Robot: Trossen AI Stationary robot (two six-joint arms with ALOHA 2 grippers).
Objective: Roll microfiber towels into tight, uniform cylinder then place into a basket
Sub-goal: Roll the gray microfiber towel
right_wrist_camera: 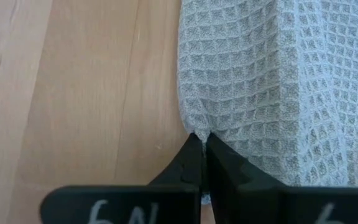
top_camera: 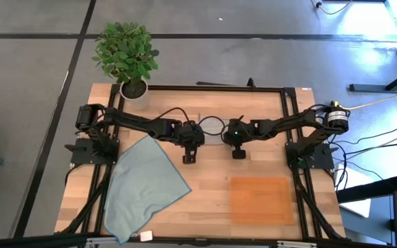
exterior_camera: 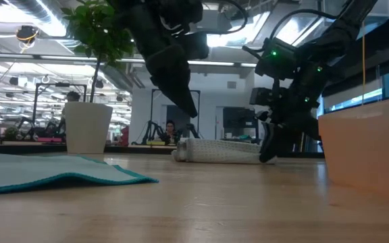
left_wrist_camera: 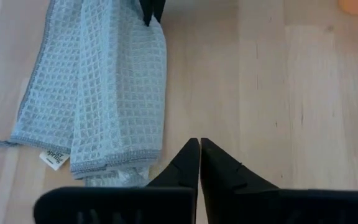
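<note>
Waffle-weave grey towel [exterior_camera: 221,150] is folded, not yet a roll, lying on the desk [top_camera: 205,189] between the two pincers. Left pincer [left_wrist_camera: 199,148] is pressed together, empty, just off one end of the towel. Right pincer [right_wrist_camera: 201,144] is pinching the other end's edge. I'd grab both ends evenly so it rolls tight. Basket [top_camera: 260,200] sits near the right pincer; blue towel [top_camera: 143,182] lies flat beside the left.

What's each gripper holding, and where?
Right gripper pinches the folded towel at its edge. Left gripper is shut beside it, holding nothing.
</note>
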